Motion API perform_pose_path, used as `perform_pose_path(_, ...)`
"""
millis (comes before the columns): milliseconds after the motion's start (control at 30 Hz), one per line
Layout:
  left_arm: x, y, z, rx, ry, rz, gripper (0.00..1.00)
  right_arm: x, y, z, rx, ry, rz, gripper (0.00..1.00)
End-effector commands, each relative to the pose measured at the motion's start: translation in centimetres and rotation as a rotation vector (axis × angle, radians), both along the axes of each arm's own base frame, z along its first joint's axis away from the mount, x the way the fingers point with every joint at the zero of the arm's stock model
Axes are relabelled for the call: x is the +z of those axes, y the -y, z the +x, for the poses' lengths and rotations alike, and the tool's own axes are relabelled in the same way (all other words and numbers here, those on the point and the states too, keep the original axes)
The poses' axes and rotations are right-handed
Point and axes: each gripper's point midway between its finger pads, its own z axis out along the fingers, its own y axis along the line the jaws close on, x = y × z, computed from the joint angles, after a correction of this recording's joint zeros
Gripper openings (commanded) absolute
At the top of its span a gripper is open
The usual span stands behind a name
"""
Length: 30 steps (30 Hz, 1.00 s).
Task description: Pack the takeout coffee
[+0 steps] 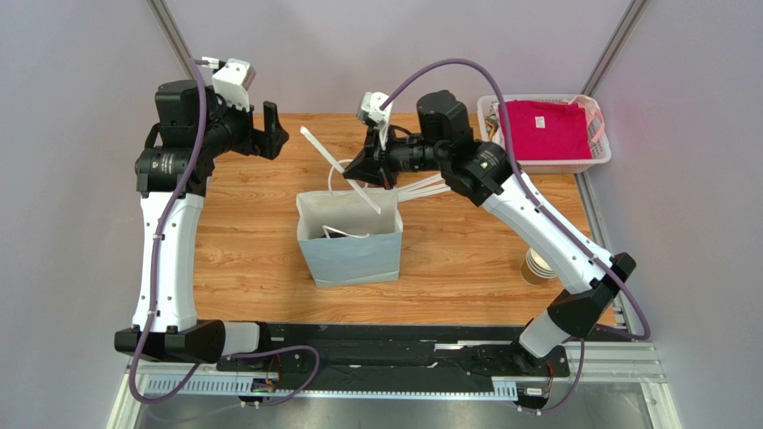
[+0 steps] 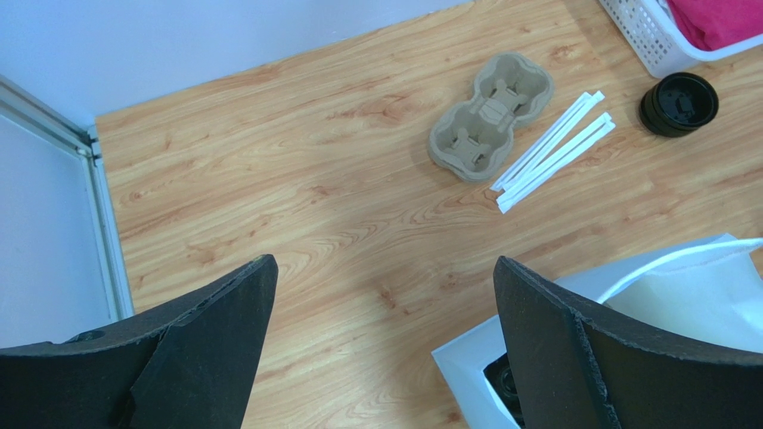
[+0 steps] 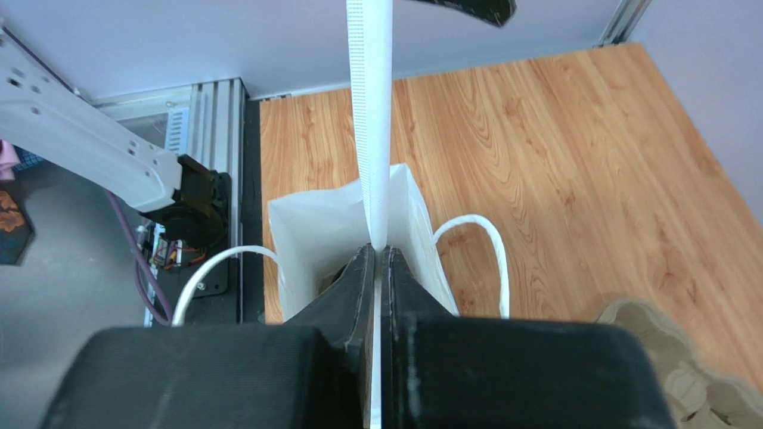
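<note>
**Item: takeout coffee.** Not plainly in view. A dark rounded edge [image 2: 503, 386] inside the mouth of the paper bag [image 1: 349, 255], seen from the left wrist, may be its black lid; I cannot tell for sure. No lidded cup stands in the open on the table [image 1: 251, 223].

**Handling (judged):** Light paper wall that would dent under a hard squeeze. The lid is press-fit, so it could pop off, and any liquid inside would slosh. Best held around the cup body below the lid rim, kept upright, with gentle pressure.

**Right gripper** [image 3: 376, 255]: jaws pressed together on a white wrapped straw [image 3: 372, 107], pinched near its middle. It is held above the open bag at mid-table.

**Left gripper** [image 2: 385, 264]: jaws spread fully and holding nothing. It hangs over the far left part of the table.

**Bag:** upright at mid-table, mouth open, white handles loose.

**Other stock:**
- Pulp cup carrier [image 2: 491, 116], toward the far edge.
- Loose wrapped straws [image 2: 555, 152], just beside the carrier.
- Black lids [image 2: 679, 105], near the basket.
- White basket [image 2: 640, 40] holding a pink cloth, at the far right corner.
- Stack of lidless cups [image 1: 535, 266], near the right edge.
</note>
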Motion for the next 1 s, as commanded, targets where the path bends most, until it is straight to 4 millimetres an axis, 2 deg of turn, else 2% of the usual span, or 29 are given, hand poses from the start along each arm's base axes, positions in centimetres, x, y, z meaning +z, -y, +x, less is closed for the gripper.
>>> perform_pose_path(0, 0.9, 0.1, -1.0, -0.014, 0.044, -0.013, 0.99, -0.7, -1.2, 1.5, -0.005, 0.087, 0.017, 0.00)
perform_pose_path(100, 0.3, -0.1, -1.4, -0.011, 0.032, 0.000, 0.99, -2.8, -1.3, 1.1, 0.015, 0.083, -0.020, 0.00)
perform_pose_path(133, -0.2, -0.2, -1.6, -0.009, 0.009, 0.008, 0.99, -4.5, -1.2, 0.8, 0.022, 0.068, -0.049, 0.00)
perform_pose_path(300, -2.2, -0.4, -1.5, -0.003, -0.085, 0.020, 0.99, -7.2, -0.7, -0.7, 0.058, 0.095, -0.127, 0.00)
perform_pose_path(367, -2.3, 0.0, -1.8, -0.033, -0.089, 0.018, 0.99, -8.3, -0.3, -1.0, 0.056, 0.076, -0.174, 0.09)
perform_pose_path(400, -2.4, 0.1, -1.9, -0.042, -0.095, 0.016, 0.99, -8.5, -0.2, -1.1, 0.059, 0.079, -0.187, 0.20)
perform_pose_path(433, -2.8, 0.4, -2.3, -0.060, -0.115, 0.013, 0.99, -8.8, 0.0, -1.4, 0.061, 0.070, -0.204, 0.27)
perform_pose_path(467, -2.6, 0.5, -2.4, -0.073, -0.113, 0.021, 0.99, -8.5, 0.1, -1.4, 0.050, 0.075, -0.204, 0.34)
perform_pose_path(500, -2.9, 0.5, -2.4, -0.082, -0.127, 0.027, 0.99, -8.3, 0.3, -1.7, 0.053, 0.070, -0.206, 0.46)
perform_pose_path(600, -3.4, 1.2, -3.3, -0.160, -0.153, 0.045, 0.99, -6.5, 0.5, -1.8, 0.038, 0.090, -0.187, 0.56)
perform_pose_path(767, -4.1, 3.0, -4.9, -0.339, -0.176, 0.051, 0.99, -3.7, 1.3, -1.4, -0.024, 0.104, -0.174, 0.59)
perform_pose_path(900, -5.0, 3.8, -5.9, -0.448, -0.197, 0.072, 0.97, -0.1, 2.9, -1.0, -0.107, 0.155, -0.133, 0.70)
perform_pose_path(967, -5.1, 4.1, -5.9, -0.485, -0.190, 0.076, 0.96, 1.0, 4.2, -0.1, -0.182, 0.189, -0.136, 0.78)
